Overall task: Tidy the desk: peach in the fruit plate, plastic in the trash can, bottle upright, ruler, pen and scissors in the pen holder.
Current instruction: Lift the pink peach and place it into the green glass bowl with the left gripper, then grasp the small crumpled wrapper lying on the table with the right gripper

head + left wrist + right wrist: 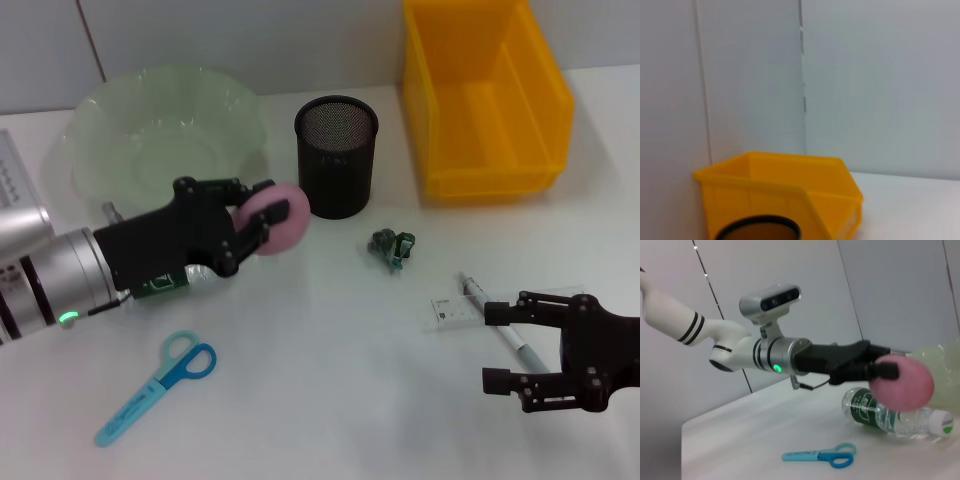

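- Plate: pale green, translucent, far left on the table. Nothing lies in it; it is the peach's destination.
- Left claw: fingers pinch the pink peach from both sides and hold it off the table, just right of the plate's near rim. Judged mid-carry: the peach needs to go left and farther back before release, so that it drops inside the rim rather than on it.
- Bottle: lies on its side on the table under the left arm, white cap towards the right. Not yet upright. In the head view the arm covers most of it.
- Scissors: blue, flat on the near left table, untouched.
- Holder: black mesh, upright, far centre, between plate and bin. It shows no contents.
- Plastic: small dark green crumpled piece, centre, lying apart from everything else.
- Bin: yellow, far right, appears empty; taken as the trash can.
- Ruler and pen: near right; the pen lies across the clear ruler.
- Right claw: fingers spread, holding nothing, poised just near of the pen, seemingly waiting.
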